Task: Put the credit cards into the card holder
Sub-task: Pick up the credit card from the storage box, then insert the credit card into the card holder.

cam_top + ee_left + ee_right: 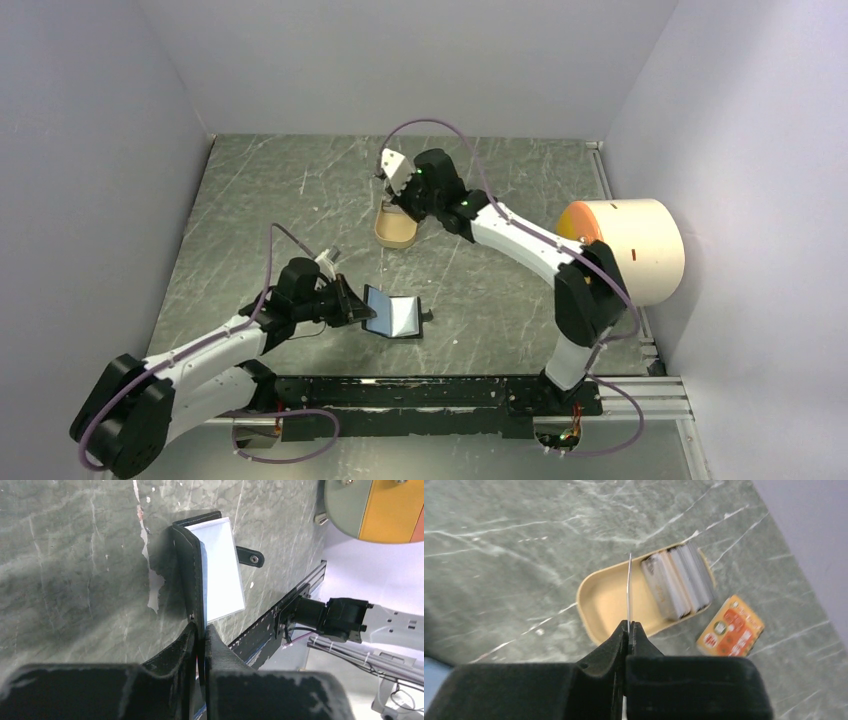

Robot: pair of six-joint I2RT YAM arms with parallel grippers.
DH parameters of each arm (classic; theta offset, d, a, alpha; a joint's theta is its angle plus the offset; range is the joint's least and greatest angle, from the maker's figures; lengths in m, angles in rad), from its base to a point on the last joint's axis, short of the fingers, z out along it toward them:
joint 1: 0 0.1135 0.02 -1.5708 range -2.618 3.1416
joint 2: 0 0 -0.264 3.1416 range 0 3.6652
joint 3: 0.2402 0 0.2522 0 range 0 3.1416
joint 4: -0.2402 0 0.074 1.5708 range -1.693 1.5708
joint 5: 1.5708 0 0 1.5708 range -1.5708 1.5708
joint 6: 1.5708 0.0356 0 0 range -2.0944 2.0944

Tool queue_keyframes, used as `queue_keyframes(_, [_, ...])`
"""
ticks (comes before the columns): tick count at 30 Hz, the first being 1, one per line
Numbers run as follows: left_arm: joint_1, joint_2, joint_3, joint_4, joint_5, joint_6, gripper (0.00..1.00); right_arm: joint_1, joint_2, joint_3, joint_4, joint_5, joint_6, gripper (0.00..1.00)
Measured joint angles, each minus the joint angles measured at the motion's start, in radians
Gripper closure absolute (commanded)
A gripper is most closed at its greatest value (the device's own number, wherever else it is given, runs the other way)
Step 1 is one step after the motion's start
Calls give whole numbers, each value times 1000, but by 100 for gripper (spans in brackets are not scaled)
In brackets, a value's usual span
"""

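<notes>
1. The left gripper (202,630) is clenched on the edge of the card holder (187,565), pinching its black cover so that this flap stands upright off the table (75,555)
2. The card holder lies open at the near middle of the table, just ahead of the left arm. Its other half lies flat and shows a pale, glossy inner pocket (222,570), and the snap tab (250,557) sticks out past that half
3. The right gripper (628,625) is closed tight on a thin pale card (629,587), which shows edge-on between the fingertips
4. In the right wrist view, that card's edge lines up over the empty half of a tan tin (609,600), which sits at the far middle of the table, well apart from the card holder
5. A stack of cards (679,582) stands on edge in the tin's other end
6. An orange card (730,632) lies flat on the table just beside the tin, not touching it
7. A cream cylinder (625,250) with an orange face sits at the table's right edge, close to the right arm's elbow
</notes>
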Motion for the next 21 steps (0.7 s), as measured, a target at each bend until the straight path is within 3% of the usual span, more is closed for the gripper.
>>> queue_keyframes(3, [0,53,-24,88,-2,-45,89,-1,-96,-76,-3,-17,122,100])
queue_keyframes(11, [0,108,-24,137,-47,-57,69,13,-417,-369,96,-55,587,100])
queue_keyframes(16, [0,92,-24,106,-86,-44,64,59,-435,-448,135,-74,839,100])
queue_keyframes(21, [0,73,-24,61,-116,-26,69,112,-411,-586,192,-95,1038,100])
